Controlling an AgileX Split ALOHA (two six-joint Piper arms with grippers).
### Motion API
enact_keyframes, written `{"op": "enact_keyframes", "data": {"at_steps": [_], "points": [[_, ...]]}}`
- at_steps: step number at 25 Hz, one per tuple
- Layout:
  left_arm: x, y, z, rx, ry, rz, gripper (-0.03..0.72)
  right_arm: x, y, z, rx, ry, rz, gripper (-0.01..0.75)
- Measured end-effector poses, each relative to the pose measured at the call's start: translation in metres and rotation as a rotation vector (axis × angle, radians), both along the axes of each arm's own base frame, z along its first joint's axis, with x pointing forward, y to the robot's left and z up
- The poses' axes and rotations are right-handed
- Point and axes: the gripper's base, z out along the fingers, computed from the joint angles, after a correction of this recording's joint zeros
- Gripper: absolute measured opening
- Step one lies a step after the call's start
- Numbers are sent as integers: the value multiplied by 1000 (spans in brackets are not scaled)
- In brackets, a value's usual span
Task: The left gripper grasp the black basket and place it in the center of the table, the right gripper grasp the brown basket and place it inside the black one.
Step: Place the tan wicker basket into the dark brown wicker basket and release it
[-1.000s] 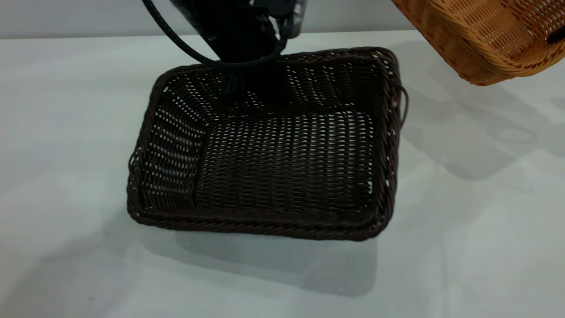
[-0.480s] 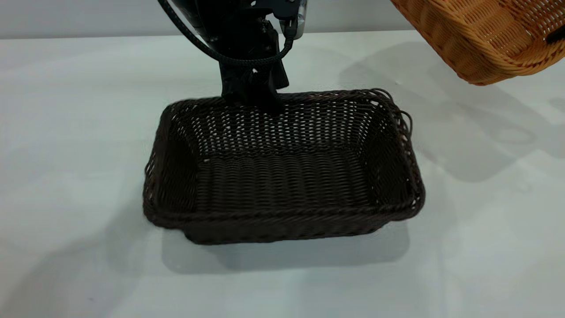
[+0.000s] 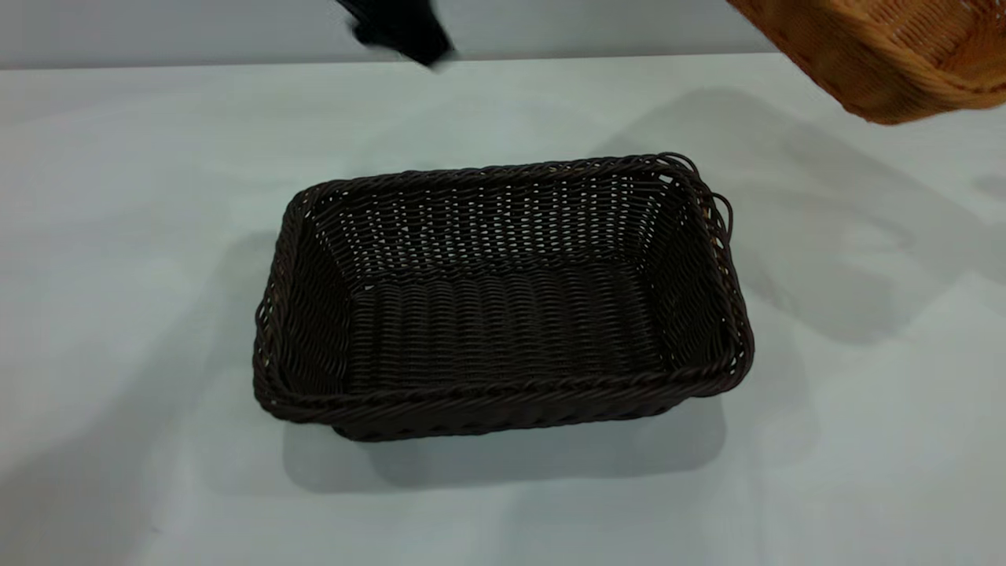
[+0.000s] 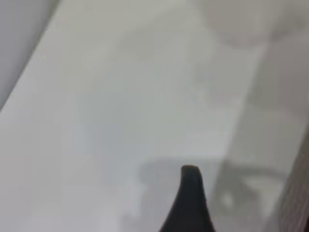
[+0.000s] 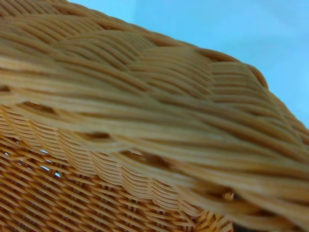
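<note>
Two woven baskets are showing in the exterior view, and they are sitting well apart. The black basket (image 3: pixel 503 299) is resting flat and upright near the middle of the table (image 3: pixel 126 196), its open side facing up, its long sides running across the view and a small loop sticking out from the rim at its right end. Nothing is lying inside it, and nothing is touching it. The left gripper (image 3: pixel 397 31) is appearing only as a blurred black shape at the top edge of that view, above the far part of the table and clear of the black basket; whether its fingers are spread or pressed together cannot be told. In the left wrist view one dark fingertip (image 4: pixel 190 200) is pointing over bare tabletop, with its own shadow lying just beyond it and a strip of dark weave barely showing at the picture's edge. The brown basket (image 3: pixel 888 55) is hanging tilted in the air at the upper right corner of the exterior view, above the table and off to the right of the black basket, casting a broad shadow on the surface below. The right wrist view is filled by its braided rim (image 5: pixel 154 121) and woven wall seen very close, so the right gripper itself is not appearing anywhere.
</note>
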Motion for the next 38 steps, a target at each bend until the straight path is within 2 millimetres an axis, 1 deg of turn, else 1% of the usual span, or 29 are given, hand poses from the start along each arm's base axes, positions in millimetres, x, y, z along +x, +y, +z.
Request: {"op": "enact_keyframes", "data": {"at_steps": [3, 6, 9, 11, 13, 15, 18, 22, 24, 27, 32, 35, 38], "points": [[10, 45, 10, -50, 59, 168, 556, -3, 16, 1, -50, 45, 97, 92], [17, 87, 10, -79, 106, 300, 556, -3, 45, -1, -89, 96, 217, 92], [20, 116, 10, -91, 127, 376, 557, -4, 80, -3, -121, 148, 328, 92], [21, 130, 9, -92, 130, 405, 557, -6, 104, -5, -154, 176, 396, 92], [21, 139, 9, -94, 134, 425, 557, -8, 126, -7, -198, 200, 461, 92], [21, 142, 9, -93, 134, 430, 557, -12, 148, -9, -254, 211, 534, 92], [21, 142, 10, -94, 138, 427, 557, -16, 175, -11, -324, 199, 629, 92], [20, 141, 9, -94, 145, 424, 557, -21, 202, -12, -364, 164, 700, 92], [20, 141, 9, -94, 149, 422, 557, -20, 209, -12, -373, 141, 708, 92], [19, 141, 9, -95, 156, 418, 557, -14, 213, -16, -374, 138, 710, 92], [19, 141, 9, -95, 161, 415, 558, -2, 219, -29, -355, 195, 740, 92], [19, 141, 9, -95, 161, 415, 558, 3, 230, -32, -359, 207, 777, 92], [19, 141, 9, -95, 162, 415, 558, 7, 242, -28, -369, 188, 799, 92]]}}
